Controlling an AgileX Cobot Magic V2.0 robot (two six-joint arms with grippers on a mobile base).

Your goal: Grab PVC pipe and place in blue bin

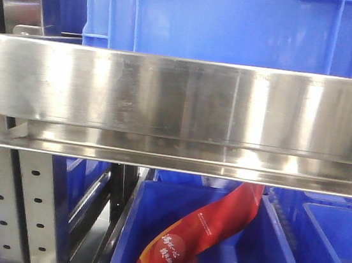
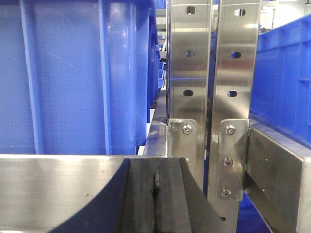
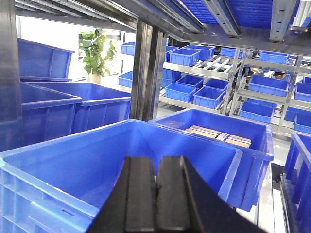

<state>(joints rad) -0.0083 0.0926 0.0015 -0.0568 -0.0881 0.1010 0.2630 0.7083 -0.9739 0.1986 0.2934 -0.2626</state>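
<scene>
My left pincer (image 2: 156, 194), black matte pads pressed together and holding nothing, faces the brushed-steel shelf rail (image 2: 58, 189). My right pincer (image 3: 155, 194), likewise together, hangs over a smooth blue bin (image 3: 58, 160). PVC pipe: nowhere I can make out.

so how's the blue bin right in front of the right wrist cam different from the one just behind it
The near blue bin, in front of the shut right gripper, shows only bare blue inner walls; its floor is hidden. The far blue bin holds flat tan boxes. The near bin fills most of the lower frame, while the far one sits behind it to the right. Both are the same blue moulded plastic with thick rims.
</scene>
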